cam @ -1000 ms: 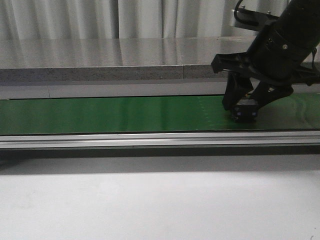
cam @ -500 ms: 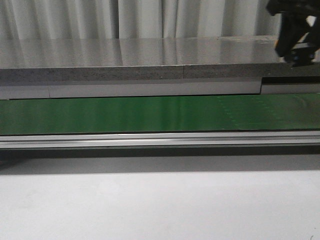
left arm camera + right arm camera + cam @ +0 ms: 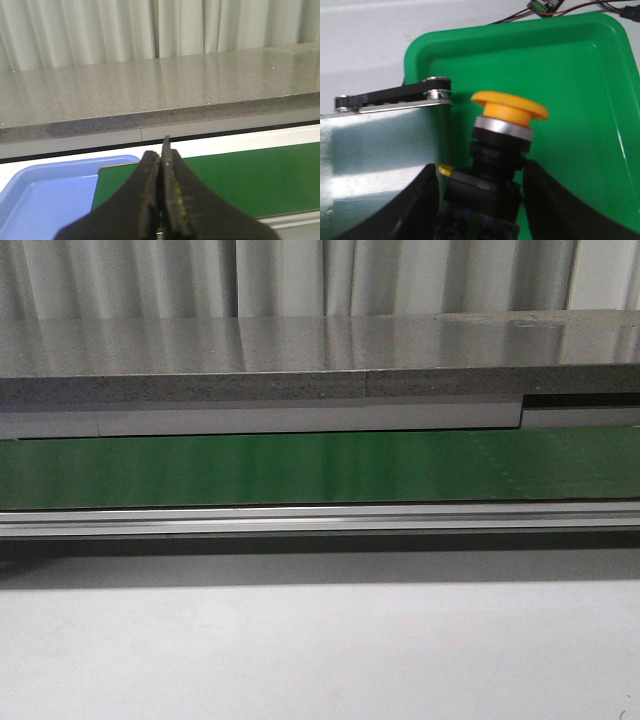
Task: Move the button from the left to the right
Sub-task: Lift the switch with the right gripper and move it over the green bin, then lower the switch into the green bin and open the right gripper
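In the right wrist view the button (image 3: 509, 108) has a round yellow-orange cap, a silver ring and a black blocky body. It hangs tilted between the two dark fingers of my right gripper (image 3: 481, 175), which is shut on the black body. Behind it lies the green tray (image 3: 580, 75). My left gripper (image 3: 161, 156) is shut with nothing between its pads and hovers over the left end of the green belt (image 3: 240, 175). Neither gripper nor the button shows in the front view.
A blue tray (image 3: 45, 195) sits beside the belt's left end. The belt's end roller and black timing belt (image 3: 395, 99) border the green tray. The front view shows the green belt (image 3: 300, 468), its aluminium rail (image 3: 300, 520) and a grey counter (image 3: 300, 350) behind.
My right gripper lifted the button off the belt's right end, rose toward the upper right, and has left the front view.
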`<state>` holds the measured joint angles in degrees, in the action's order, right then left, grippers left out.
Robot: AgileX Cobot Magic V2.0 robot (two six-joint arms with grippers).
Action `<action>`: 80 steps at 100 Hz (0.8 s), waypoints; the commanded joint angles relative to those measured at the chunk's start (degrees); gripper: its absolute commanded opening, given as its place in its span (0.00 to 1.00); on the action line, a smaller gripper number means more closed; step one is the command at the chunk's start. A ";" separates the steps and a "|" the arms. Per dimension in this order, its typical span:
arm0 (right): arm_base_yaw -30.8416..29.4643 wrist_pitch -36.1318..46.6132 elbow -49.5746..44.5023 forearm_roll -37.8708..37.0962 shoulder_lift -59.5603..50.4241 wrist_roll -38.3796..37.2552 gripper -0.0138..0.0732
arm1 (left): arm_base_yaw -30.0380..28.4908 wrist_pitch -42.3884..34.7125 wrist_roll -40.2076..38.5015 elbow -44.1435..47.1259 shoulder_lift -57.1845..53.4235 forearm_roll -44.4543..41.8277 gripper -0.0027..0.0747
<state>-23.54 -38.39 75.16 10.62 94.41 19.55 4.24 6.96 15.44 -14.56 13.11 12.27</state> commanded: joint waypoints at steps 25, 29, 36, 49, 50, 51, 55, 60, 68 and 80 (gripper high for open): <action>-2.12 3.82 2.07 0.22 6.78 6.71 0.42 | 0.56 -4.95 -0.29 -1.57 0.59 0.70 0.01; -2.26 3.98 2.07 0.22 7.57 7.15 0.42 | 0.56 -4.95 -0.29 -1.57 0.59 0.70 0.01; -2.31 4.74 2.07 0.15 8.67 7.20 0.42 | 0.56 -4.95 -0.29 -1.57 0.59 0.70 0.01; -2.50 6.14 2.07 0.17 10.03 7.20 0.42 | 0.56 -4.95 -0.29 -1.57 0.59 0.70 0.01; -2.58 6.14 2.07 0.17 10.14 7.20 0.42 | 0.56 -4.95 -0.29 -1.57 0.59 0.70 0.01; -2.66 6.14 2.07 0.17 10.15 7.20 0.42 | 0.56 -4.95 -0.29 -1.57 0.59 0.70 0.01; -2.67 6.14 2.07 0.17 10.35 7.20 0.42 | 0.56 -4.95 -0.29 -1.57 0.59 0.70 0.01; -2.80 6.06 2.07 0.17 10.70 7.20 0.42 | 0.56 -4.95 -0.29 -1.57 0.59 0.70 0.01; -2.80 6.12 2.07 0.17 10.82 7.20 0.42 | 0.56 -4.95 -0.29 -1.57 0.59 0.70 0.01; -2.80 6.23 2.07 0.17 10.89 7.20 0.42 | 0.56 -4.95 -0.29 -1.57 0.59 0.70 0.01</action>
<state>-25.93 -34.81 75.16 10.62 108.17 26.08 4.24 6.96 15.44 -14.56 13.11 12.27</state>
